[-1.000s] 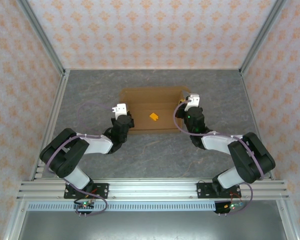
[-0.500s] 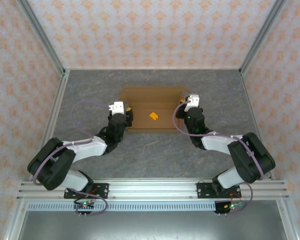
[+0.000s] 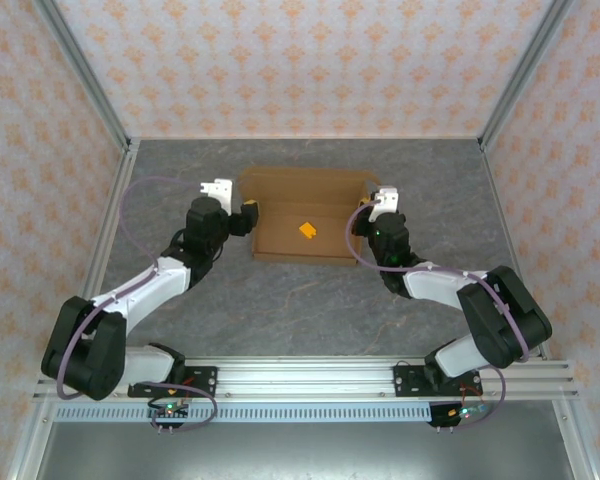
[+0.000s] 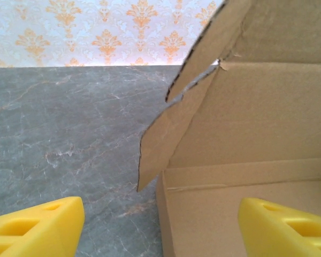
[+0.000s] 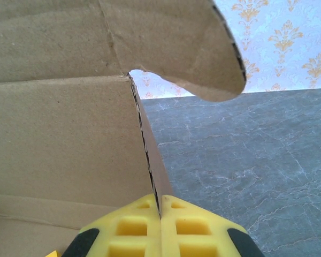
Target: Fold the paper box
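We find the paper box (image 3: 305, 215) lying crosswise between our hands: right hand (image 5: 160, 211) closed on its right wall, left hand (image 4: 160, 225) open astride its left wall.

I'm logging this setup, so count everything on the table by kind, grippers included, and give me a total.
Cardboard box: 1
Orange block: 1
Grippers: 2, the left gripper and the right gripper
Total: 4
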Tool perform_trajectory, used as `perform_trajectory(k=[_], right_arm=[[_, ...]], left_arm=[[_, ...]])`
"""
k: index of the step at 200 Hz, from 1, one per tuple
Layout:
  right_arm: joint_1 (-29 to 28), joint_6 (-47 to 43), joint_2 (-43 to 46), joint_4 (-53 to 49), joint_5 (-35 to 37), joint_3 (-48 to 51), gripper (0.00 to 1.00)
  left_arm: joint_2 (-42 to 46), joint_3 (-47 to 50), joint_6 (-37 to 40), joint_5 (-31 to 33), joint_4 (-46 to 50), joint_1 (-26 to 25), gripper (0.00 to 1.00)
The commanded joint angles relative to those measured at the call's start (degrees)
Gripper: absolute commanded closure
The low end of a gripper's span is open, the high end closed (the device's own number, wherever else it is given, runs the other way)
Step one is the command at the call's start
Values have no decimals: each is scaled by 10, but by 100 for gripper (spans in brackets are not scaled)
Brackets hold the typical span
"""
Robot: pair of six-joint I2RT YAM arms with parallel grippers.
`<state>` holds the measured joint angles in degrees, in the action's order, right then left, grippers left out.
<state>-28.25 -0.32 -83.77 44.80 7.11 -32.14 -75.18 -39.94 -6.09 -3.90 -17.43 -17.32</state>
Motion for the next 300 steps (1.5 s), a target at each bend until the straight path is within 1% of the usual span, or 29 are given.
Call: perform_trajectory(k=[1, 21, 34, 67, 93, 107, 127, 161, 175, 184, 200, 225, 256, 271, 300], right_arm=[[-3, -9, 5, -8, 8, -20, 100], [-4, -13, 7, -15, 10, -24, 100], [-3, -14, 5, -16, 9, -27, 100], [-3, -13, 0, -16, 8, -33, 100], [-3, -13, -2, -18, 8, -38, 100], [-4, -14, -3, -20, 9, -40, 100], [-3, -15, -3, -24, 8, -45, 100], [-3, -18, -3, -28, 7, -51, 100], [-4, -18, -1, -29, 8, -52, 100], [-3, -19, -2, -30, 9, -53, 100], [-3, -17, 0, -34, 9, -54, 100], [-3, -12, -2, -37, 10, -56, 100], [-3, 2, -4, -49, 7, -65, 100], [-3, 9, -7, -56, 5, -70, 100], [-4, 28, -10, -79, 13, -84, 100]], left_arm=[[-17, -31, 40, -73, 42, 40, 21], [-28, -51, 59, -131, 52, 75, 19], [-38, -65, 68, -179, 57, 98, 19], [-91, -130, 113, -254, 99, 119, 19], [-130, -176, 137, -281, 122, 121, 19], [-145, -194, 147, -285, 133, 122, 22], [-163, -212, 151, -290, 140, 127, 30], [-185, -235, 160, -305, 165, 129, 52], [-185, -237, 157, -311, 164, 129, 59], [-184, -238, 156, -314, 165, 129, 65], [-183, -239, 152, -320, 166, 129, 73], [-180, -237, 141, -331, 155, 128, 83], [-185, -240, 131, -339, 145, 125, 88], [-189, -244, 125, -340, 143, 121, 92], [-187, -244, 92, -326, 131, 106, 99]])
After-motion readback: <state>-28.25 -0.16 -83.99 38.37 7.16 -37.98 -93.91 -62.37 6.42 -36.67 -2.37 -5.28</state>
